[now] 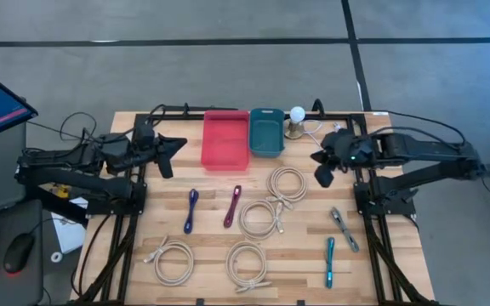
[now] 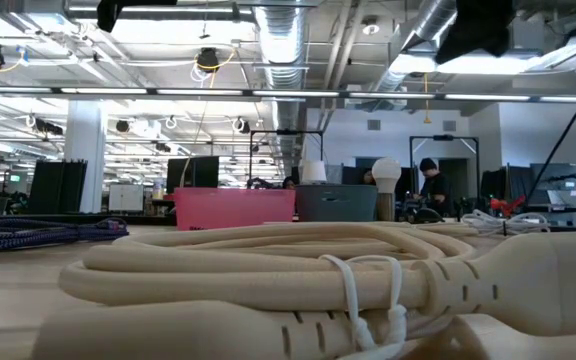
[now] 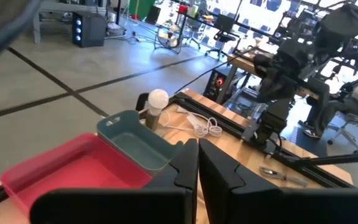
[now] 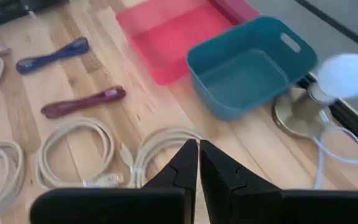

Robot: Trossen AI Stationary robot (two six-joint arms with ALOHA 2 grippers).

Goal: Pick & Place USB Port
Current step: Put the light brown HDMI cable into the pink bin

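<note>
1. Left gripper [image 1: 175,144] is clenched, empty, hovering beside the red tray [image 1: 225,138].
2. Right gripper [image 1: 317,157] is pinched shut too, holding nothing, near the teal bin [image 1: 266,132].
3. Cables lie well below both: blue [image 1: 191,210], maroon [image 1: 232,206], beige coils [image 1: 287,183].

This is a robotics lab in an open industrial hall. Exposed silver ducts [image 2: 286,45] and strip lights run under the bare ceiling, rows of dark monitors [image 2: 192,172] and workstations fill the room, and a person [image 2: 430,186] stands at one. The wooden table [image 1: 211,212] sits on a grey concrete floor [image 1: 228,64].
</note>
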